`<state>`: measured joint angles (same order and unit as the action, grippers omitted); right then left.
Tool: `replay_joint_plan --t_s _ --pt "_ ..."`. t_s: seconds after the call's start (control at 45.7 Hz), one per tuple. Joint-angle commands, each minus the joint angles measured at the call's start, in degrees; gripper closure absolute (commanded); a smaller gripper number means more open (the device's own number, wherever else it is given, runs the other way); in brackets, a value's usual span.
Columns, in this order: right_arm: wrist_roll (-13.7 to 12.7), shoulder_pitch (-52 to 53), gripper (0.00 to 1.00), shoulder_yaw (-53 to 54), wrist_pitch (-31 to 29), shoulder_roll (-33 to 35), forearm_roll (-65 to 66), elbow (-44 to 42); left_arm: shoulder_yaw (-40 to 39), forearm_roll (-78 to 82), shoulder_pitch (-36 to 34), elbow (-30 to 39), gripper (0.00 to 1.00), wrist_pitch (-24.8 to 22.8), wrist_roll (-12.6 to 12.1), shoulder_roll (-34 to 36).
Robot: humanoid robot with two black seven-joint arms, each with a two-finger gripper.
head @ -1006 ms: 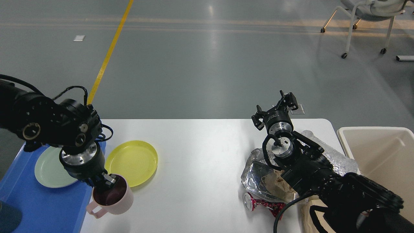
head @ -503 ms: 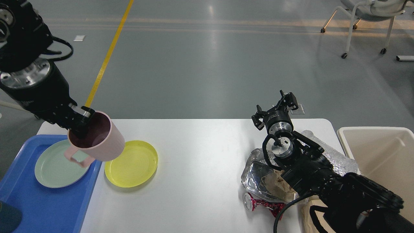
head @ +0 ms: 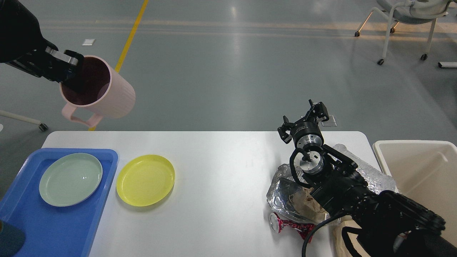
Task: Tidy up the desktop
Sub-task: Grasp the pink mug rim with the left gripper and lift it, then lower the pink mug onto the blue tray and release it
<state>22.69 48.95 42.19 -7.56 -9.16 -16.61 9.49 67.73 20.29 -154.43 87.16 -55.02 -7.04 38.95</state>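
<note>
Left gripper (head: 69, 69) is pinching the rim of a pink mug (head: 101, 89), one finger inside the mouth and one outside. A second ago the mug sat low by the near edge of the yellow plate (head: 145, 180); half a second ago it hung over the gap between that plate and the blue tray (head: 60, 225). It is now carried high and to the left, well clear of the desk (head: 221, 185), tilted with its mouth toward the camera and the handle hanging at the lower left.

Right gripper (head: 303, 119) has not shifted across the three views. Its fingers stand spread and empty above the far right part of the desk, beyond a heap of crumpled foil (head: 282, 185) with brown paper in it.

The desk spans the middle of the view, tray at its left end and a cream bin (head: 421, 167) just off its right end. A pale green plate (head: 70, 179) already lies in the tray. The yellow plate rests on the bare desk just beside the tray. A crushed red can (head: 292, 225) lies near the foil at the near right (partly behind the right arm).

Judgement: the lift has cleared the mug from the plates, so the step in hand appears to be carrying it to the tray. The tilt is pronounced and the hold is on the rim only; slippage is a risk. Remaining: mug, yellow plate and the rubbish at right.
</note>
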Motion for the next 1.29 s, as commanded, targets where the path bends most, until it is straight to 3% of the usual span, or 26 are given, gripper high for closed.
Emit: replay_joint_plan --t_s 0.0,0.197,0.481,0.787,1.268 --pt "0.0 0.0 0.0 0.0 0.0 0.0 0.0 0.0 0.6 0.2 3.5 -0.4 1.0 0.0 -0.4 -0.3" --pt "0.0 0.0 0.0 0.0 0.0 0.0 0.0 0.0 2.8 0.4 14.3 -3.0 1.0 0.0 -0.9 -0.5" --pt "0.0 0.0 0.0 0.0 0.0 0.0 0.0 0.0 7.0 1.1 35.9 -10.2 1.0 0.0 -0.9 -0.8" --pt "0.1 0.0 0.0 0.0 0.0 0.0 0.0 0.0 9.2 0.6 47.9 -15.2 1.0 0.3 -0.1 -3.7" --pt "0.1 0.0 0.0 0.0 0.0 0.0 0.0 0.0 9.4 0.6 63.0 -16.9 0.99 22.8 -0.1 -6.2"
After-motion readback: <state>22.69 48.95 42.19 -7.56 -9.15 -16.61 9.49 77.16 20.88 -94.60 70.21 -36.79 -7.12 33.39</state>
